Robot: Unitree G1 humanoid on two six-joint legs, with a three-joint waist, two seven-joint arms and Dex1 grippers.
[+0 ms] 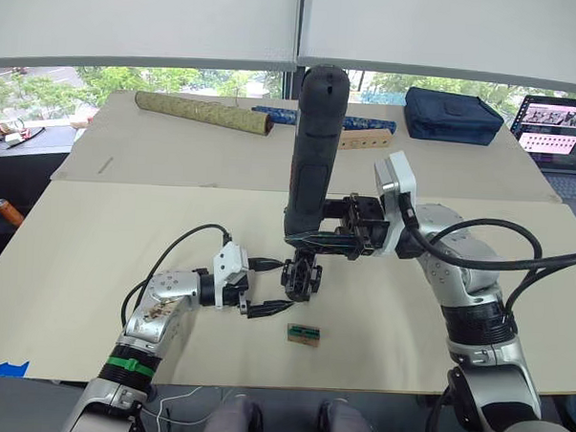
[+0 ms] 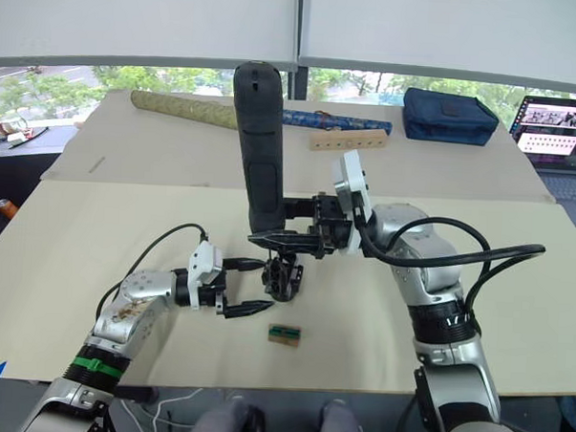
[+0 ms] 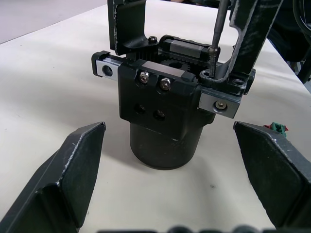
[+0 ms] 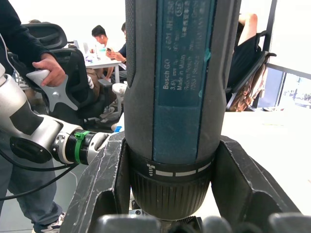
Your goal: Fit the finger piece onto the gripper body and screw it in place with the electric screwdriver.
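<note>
The gripper body (image 3: pixel 165 111) stands on the tan table (image 1: pixel 95 246) between my two arms, round base down. The metal bit (image 3: pixel 217 29) of the electric screwdriver (image 1: pixel 315 150) comes down onto its top rail at one end. Whether the tip sits in a screw head I cannot tell — part of the gripper body stands in front. My right gripper (image 1: pixel 316 242) is clamped around the screwdriver's lower barrel, holding it upright. My left gripper (image 1: pixel 271 287) is spread wide, fingers either side of the body and not touching it. I cannot make out the finger piece as a separate part. A small wooden block with a green top (image 1: pixel 303 334) lies just beside — half hidden in the left wrist view.
</note>
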